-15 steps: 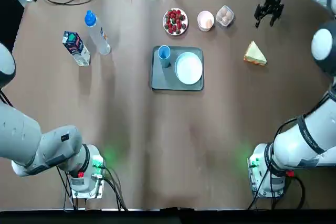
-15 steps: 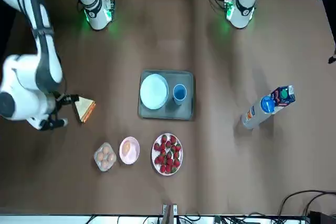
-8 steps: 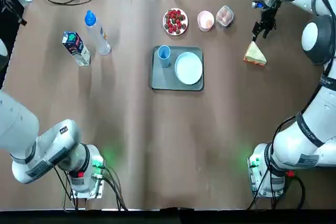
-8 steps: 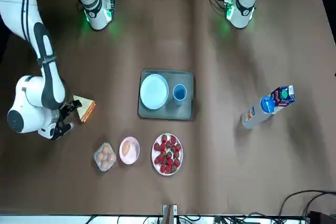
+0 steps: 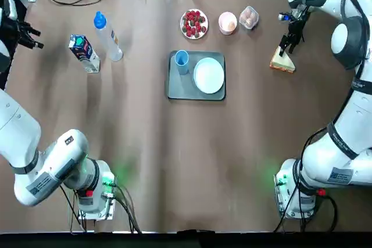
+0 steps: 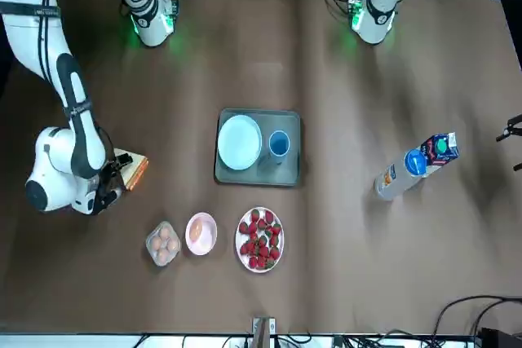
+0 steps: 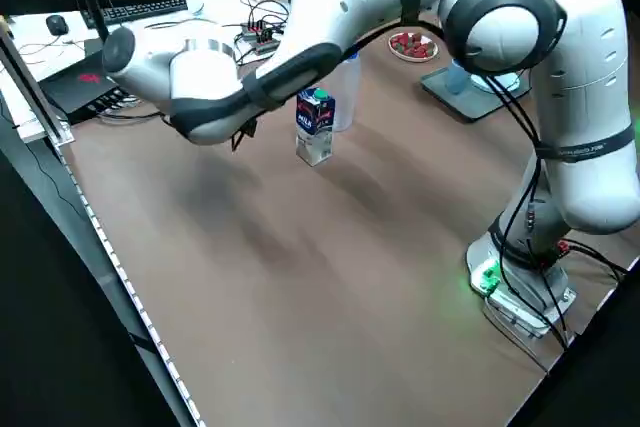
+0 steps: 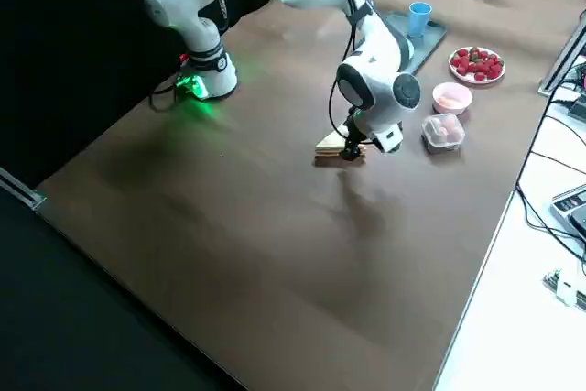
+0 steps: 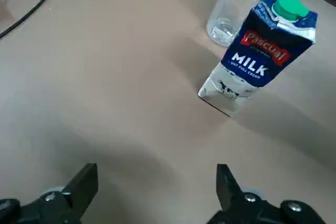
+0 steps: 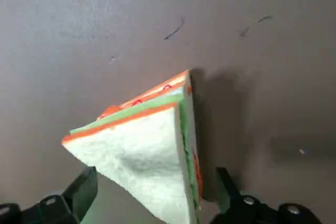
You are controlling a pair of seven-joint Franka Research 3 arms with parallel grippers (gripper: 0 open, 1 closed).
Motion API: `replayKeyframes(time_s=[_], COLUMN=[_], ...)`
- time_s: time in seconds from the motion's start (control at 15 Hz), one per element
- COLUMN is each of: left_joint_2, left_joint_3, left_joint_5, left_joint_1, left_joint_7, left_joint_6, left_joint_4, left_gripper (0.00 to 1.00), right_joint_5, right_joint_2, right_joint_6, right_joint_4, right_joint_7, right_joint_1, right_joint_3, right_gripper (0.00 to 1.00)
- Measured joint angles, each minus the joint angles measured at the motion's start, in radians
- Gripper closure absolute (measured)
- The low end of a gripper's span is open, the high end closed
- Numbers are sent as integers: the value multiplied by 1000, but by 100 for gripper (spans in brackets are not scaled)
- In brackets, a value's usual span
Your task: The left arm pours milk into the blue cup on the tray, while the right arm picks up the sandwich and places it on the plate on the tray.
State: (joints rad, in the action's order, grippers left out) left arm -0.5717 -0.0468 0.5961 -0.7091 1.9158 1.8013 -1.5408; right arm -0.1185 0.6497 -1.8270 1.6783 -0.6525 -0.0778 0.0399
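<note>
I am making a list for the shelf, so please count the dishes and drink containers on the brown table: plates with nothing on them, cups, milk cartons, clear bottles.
Empty plates: 1
Cups: 1
Milk cartons: 1
Clear bottles: 1
Total: 4

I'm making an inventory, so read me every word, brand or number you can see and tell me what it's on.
"Pascual": milk carton
"MILK": same carton
"UHT FULL CREAM": same carton, in small print
Clear bottle with blue cap: its label is too small to read.
Labels on the left arm and right arm: too small to read.
</note>
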Motion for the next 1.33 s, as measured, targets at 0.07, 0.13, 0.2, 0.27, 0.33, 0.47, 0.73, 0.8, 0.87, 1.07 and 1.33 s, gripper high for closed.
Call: replayKeyframes(time_s=[0.07,0.13,0.2,0.27,0.33,0.47,0.73,0.8,0.87,1.07,1.33], left_joint_2=[-10,-15,-15,-15,-16,-15,-25,-36,-51,-115,-160], left_joint_3=[0,3,10,19,27,60,92,92,92,92,94], left_joint_5=[12,19,22,23,28,41,131,149,166,218,151], left_joint_1=[-1,0,5,12,21,25,6,-2,-11,-26,-30], left_joint_7=[14,16,15,10,8,8,13,49,107,268,323], left_joint_6=[0,0,-4,-7,-8,-35,-134,-148,-157,-190,-266], left_joint_4=[4,8,8,8,8,9,9,9,9,7,6], left_gripper=[0,0,0,0,0,0,0,0,0,0,1], right_joint_5=[-1,-2,-3,-3,-3,-3,-3,-3,-4,-41,-84], right_joint_2=[5,9,13,14,13,12,8,8,8,-10,-78], right_joint_6=[0,0,1,2,6,10,24,45,83,231,271], right_joint_4=[4,9,12,14,14,13,6,-5,-27,-136,-151], right_joint_7=[0,0,-1,-1,-1,-1,-1,-1,-1,16,169], right_joint_1=[1,1,1,1,1,-1,3,7,12,27,85], right_joint_3=[-1,-2,-3,-3,-2,0,-2,-4,-7,-59,-119], right_gripper=[6,16,27,37,45,59,87,87,87,90,90])
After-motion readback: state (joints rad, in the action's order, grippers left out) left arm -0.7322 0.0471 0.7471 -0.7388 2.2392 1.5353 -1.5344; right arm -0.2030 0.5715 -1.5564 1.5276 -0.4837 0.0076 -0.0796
